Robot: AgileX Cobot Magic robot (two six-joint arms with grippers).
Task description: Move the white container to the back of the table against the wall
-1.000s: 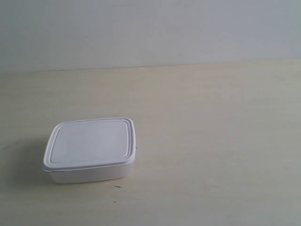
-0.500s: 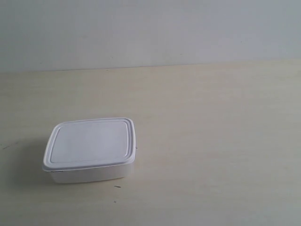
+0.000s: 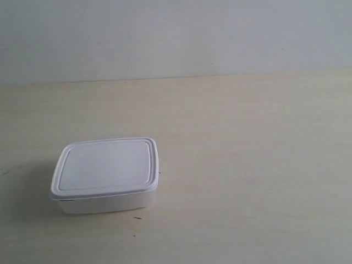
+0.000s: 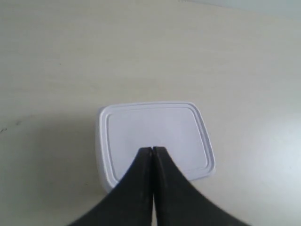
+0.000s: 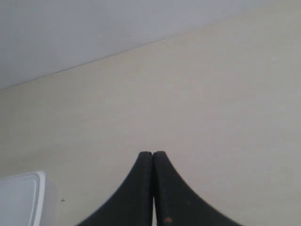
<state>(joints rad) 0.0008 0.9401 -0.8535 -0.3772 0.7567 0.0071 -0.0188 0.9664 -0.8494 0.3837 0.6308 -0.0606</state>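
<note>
The white container point(image 3: 104, 174) sits lidded on the table point(image 3: 247, 165) toward the exterior view's front left, well short of the wall point(image 3: 176, 33). No arm shows in the exterior view. In the left wrist view the same container point(image 4: 155, 129) lies beneath my left gripper point(image 4: 152, 149), whose black fingers are pressed together with nothing between them; whether they touch the lid I cannot tell. My right gripper point(image 5: 153, 153) is shut on nothing over bare tabletop, with a corner of the container point(image 5: 21, 197) off to one side.
The wall meets the table along a straight line point(image 3: 176, 78) at the back. A few tiny dark specks point(image 3: 137, 218) mark the tabletop just in front of the container.
</note>
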